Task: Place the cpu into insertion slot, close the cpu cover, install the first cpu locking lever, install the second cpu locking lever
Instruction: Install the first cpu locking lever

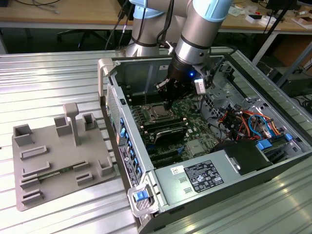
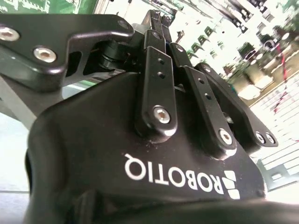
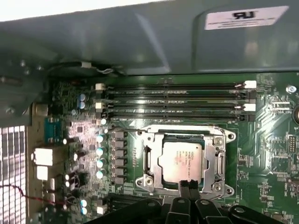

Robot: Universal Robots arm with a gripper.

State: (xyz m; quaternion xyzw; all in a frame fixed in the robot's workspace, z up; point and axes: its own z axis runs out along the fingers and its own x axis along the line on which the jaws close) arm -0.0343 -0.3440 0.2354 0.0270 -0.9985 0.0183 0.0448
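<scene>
In the first wrist view the cpu (image 3: 180, 161) lies flat in the insertion slot (image 3: 150, 183), its silver-grey top facing up. The cpu cover (image 3: 213, 151), a silvery frame, lies flat around the chip. My gripper (image 3: 188, 185) is shut, with its fingertips together at the near edge of the cover and nothing seen between them. In the exterior view the gripper (image 1: 167, 101) hangs inside the open computer case just over the insertion slot (image 1: 157, 112). From behind, in the second wrist view, the gripper (image 2: 158, 21) has its fingers pressed together. Whether the locking levers are latched cannot be told.
Long black memory slots (image 3: 173, 100) run beside the socket, with the case wall (image 3: 140, 42) behind them. A power supply (image 1: 195, 178) and coloured cables (image 1: 246, 122) fill the case toward the exterior view's right. A grey fixture plate (image 1: 58, 156) lies outside the case on the exterior view's left.
</scene>
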